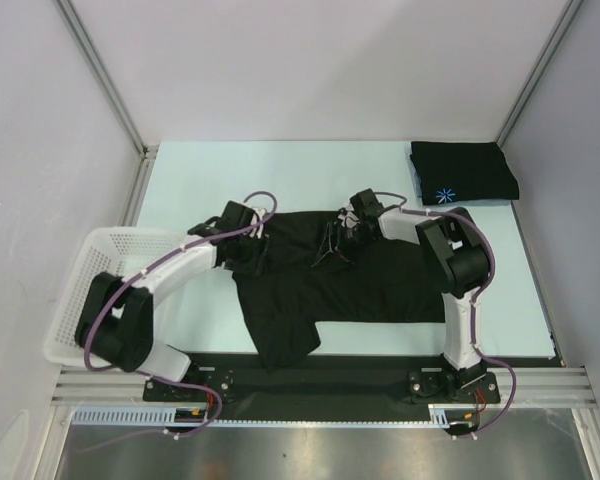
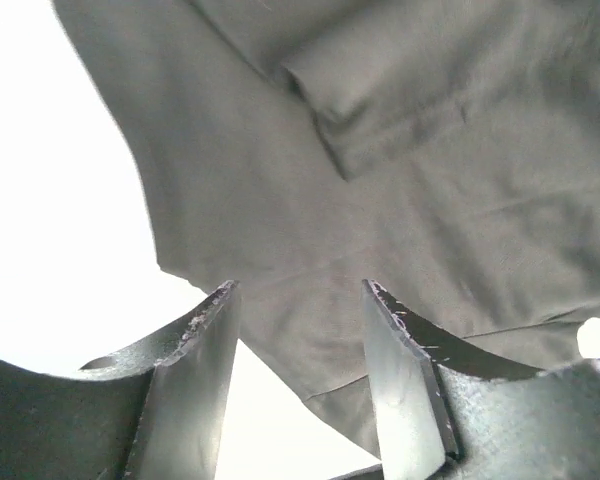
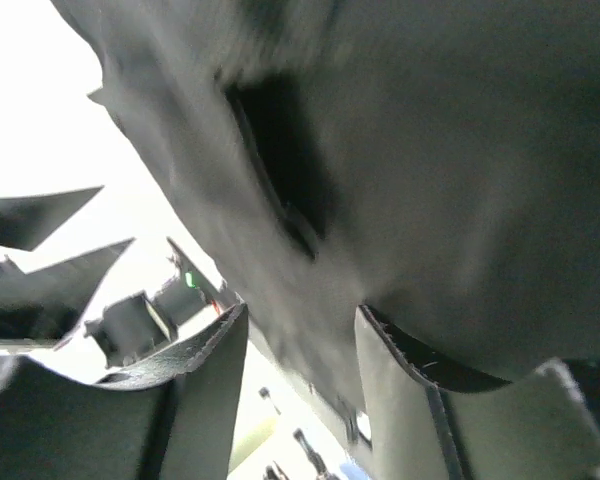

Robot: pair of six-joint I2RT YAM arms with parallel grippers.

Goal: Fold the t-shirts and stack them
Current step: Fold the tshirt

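We see our left claw (image 2: 300, 288) with jaws apart, clamping nothing, just over the far-left edge of the spread black t-shirt (image 2: 410, 200). Our right claw (image 3: 301, 311) also gapes empty, over that shirt's middle. The folded t-shirt (image 1: 465, 170) with its starburst logo (image 1: 443, 196) lies beyond the spread shirt's far-right corner. The white mesh basket (image 1: 90, 262) sits left of it.

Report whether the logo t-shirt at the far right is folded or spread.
Folded: the logo t-shirt forms a compact, layered rectangle.
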